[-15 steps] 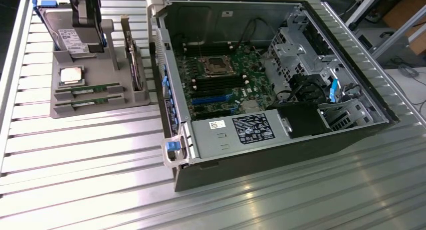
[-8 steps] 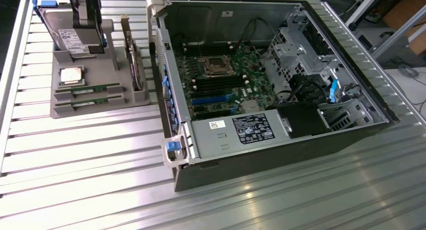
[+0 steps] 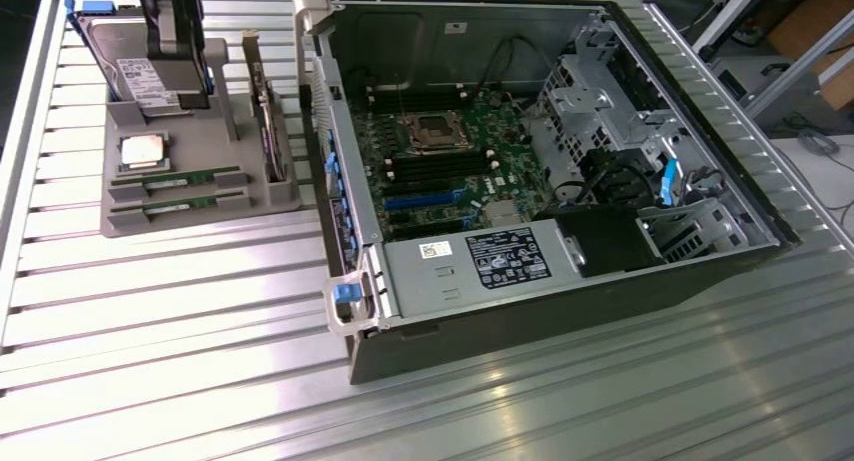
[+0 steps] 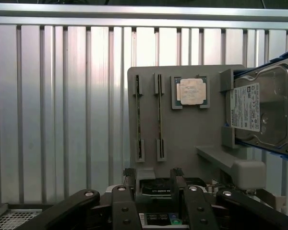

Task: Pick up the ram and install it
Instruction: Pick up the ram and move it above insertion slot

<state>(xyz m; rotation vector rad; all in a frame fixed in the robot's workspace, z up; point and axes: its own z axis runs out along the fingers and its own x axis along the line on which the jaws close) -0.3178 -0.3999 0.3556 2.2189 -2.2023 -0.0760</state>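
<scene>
My gripper (image 4: 152, 175) hangs empty, fingers (image 4: 127, 206) part open. Both ram sticks (image 3: 176, 184) sit slotted in the grey holder (image 3: 214, 146), 9 o'clock of the PC case (image 3: 561, 321) in the exterior view.

Ribbed aluminium table (image 3: 200, 331), bright glare

The table (image 3: 160, 311) is ribbed, shiny bare metal. The holder (image 4: 192, 129) is matt grey plastic. The hard drive (image 4: 273, 96) is glossy metal with a paper label (image 4: 245, 106). The ram (image 3: 178, 182) is green circuit board.
</scene>
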